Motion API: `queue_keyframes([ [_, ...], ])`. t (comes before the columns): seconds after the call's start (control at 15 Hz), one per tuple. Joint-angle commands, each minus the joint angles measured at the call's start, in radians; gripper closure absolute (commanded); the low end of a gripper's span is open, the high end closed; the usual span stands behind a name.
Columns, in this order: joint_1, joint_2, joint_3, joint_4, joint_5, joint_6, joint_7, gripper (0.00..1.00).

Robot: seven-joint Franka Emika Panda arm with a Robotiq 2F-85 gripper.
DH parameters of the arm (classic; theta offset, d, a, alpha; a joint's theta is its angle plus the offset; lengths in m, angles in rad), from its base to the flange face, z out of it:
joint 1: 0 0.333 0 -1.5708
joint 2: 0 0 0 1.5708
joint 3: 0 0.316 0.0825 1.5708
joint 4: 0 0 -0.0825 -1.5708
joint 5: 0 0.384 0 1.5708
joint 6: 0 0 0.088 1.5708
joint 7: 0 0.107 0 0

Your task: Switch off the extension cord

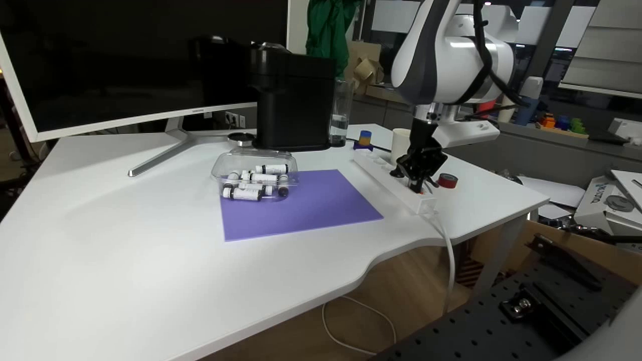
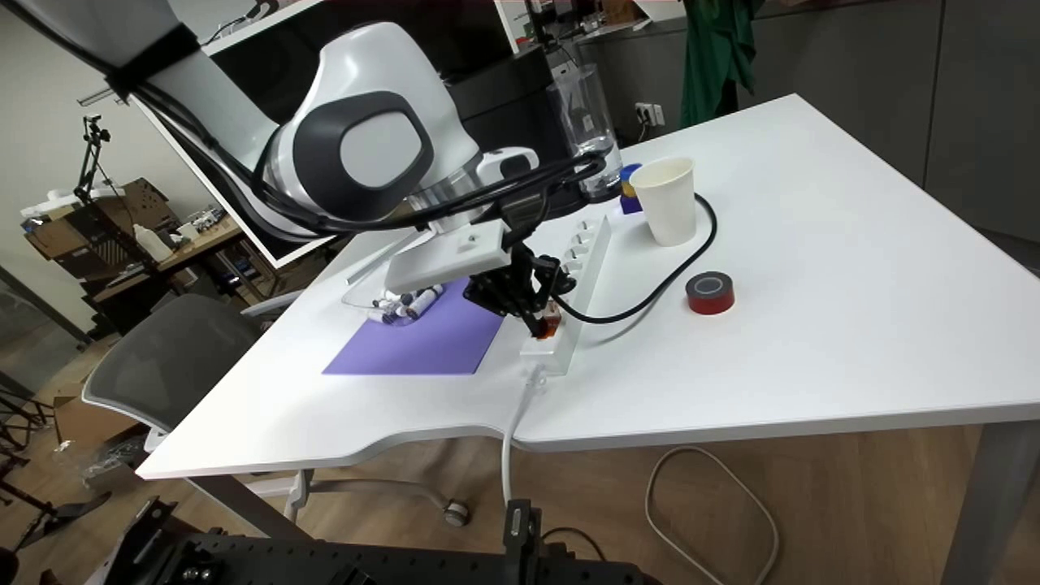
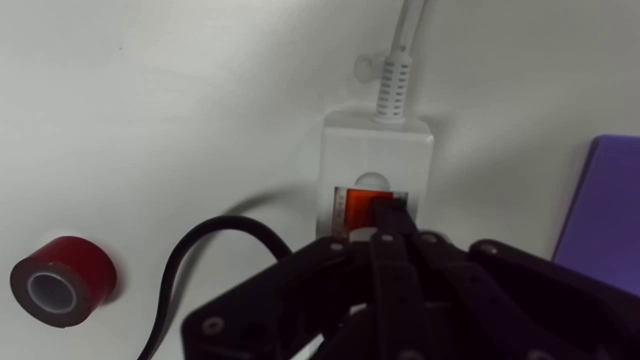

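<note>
The extension cord, a long narrow white power strip, lies on the table in both exterior views (image 1: 386, 181) (image 2: 591, 276). Its cable end shows in the wrist view (image 3: 375, 150), with the white cable (image 3: 395, 90) leaving it. The orange-red switch (image 3: 357, 210) sits near that end and also shows in an exterior view (image 2: 552, 317). My gripper (image 3: 392, 205) is shut, its fingertips together and pointing down over the right part of the switch. They appear to touch it, and hide part of it. The gripper shows in both exterior views (image 1: 415, 188) (image 2: 540, 327).
A red tape roll (image 2: 710, 292), a white cup (image 2: 666, 203) and a black cable (image 2: 658, 288) lie beside the strip. On its opposite side are a purple mat (image 1: 311, 205) and a clear tray (image 1: 251, 160) of small bottles. A black machine (image 1: 296, 100) and monitor (image 1: 125, 65) stand behind.
</note>
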Motion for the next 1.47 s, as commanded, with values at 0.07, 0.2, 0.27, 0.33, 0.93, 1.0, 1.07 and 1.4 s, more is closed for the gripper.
queue_keyframes([
  [0.07,0.007,0.04,0.001,0.043,-0.012,-0.05,0.024,1.0],
  [0.2,0.01,-0.004,-0.002,0.018,-0.016,-0.059,0.02,1.0],
  [0.27,0.013,-0.036,-0.003,-0.003,-0.022,-0.051,0.016,1.0],
  [0.33,0.019,-0.058,-0.008,-0.017,-0.028,-0.046,0.018,1.0],
  [0.93,0.085,-0.337,-0.028,-0.137,-0.09,-0.153,0.04,0.53],
  [1.0,0.088,-0.358,-0.027,-0.135,-0.086,-0.196,0.046,0.46],
  [1.07,0.091,-0.376,-0.027,-0.133,-0.085,-0.229,0.06,0.39],
  [1.4,0.091,-0.419,-0.027,-0.126,-0.089,-0.312,0.135,0.07],
])
